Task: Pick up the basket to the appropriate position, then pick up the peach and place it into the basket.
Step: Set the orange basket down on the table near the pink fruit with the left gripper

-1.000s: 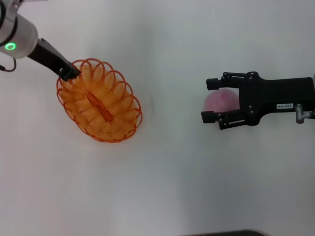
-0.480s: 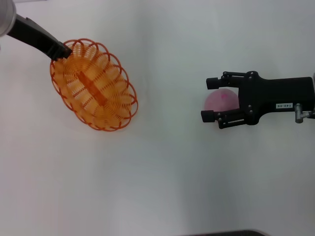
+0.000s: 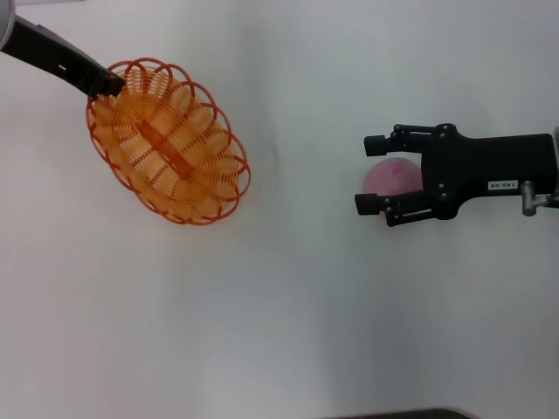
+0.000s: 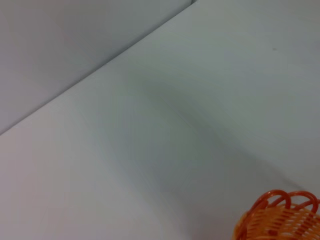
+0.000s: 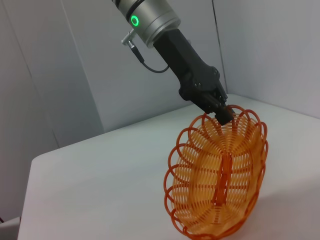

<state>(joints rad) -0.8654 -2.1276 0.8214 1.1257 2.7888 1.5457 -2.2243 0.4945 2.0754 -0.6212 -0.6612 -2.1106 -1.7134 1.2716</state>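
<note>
While left gripper (image 3: 112, 85) clamps one basket (image 3: 166, 144), open right gripper (image 3: 374, 175) hovers over one peach (image 3: 392, 177).

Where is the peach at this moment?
In the head view the peach is on the right side of the white table, below the open fingers of the right gripper, far from the basket that the left gripper holds.

Even, bright light falls from above on the plain white table (image 3: 288, 332), which looks nearly washed out in the head view. The oval orange looped-plastic basket (image 3: 166, 142) casts only a faint, soft shadow. The left wrist view is dimmer and greyish, with a broad diffuse shadow band across the table (image 4: 165, 125) and soft focus
</note>
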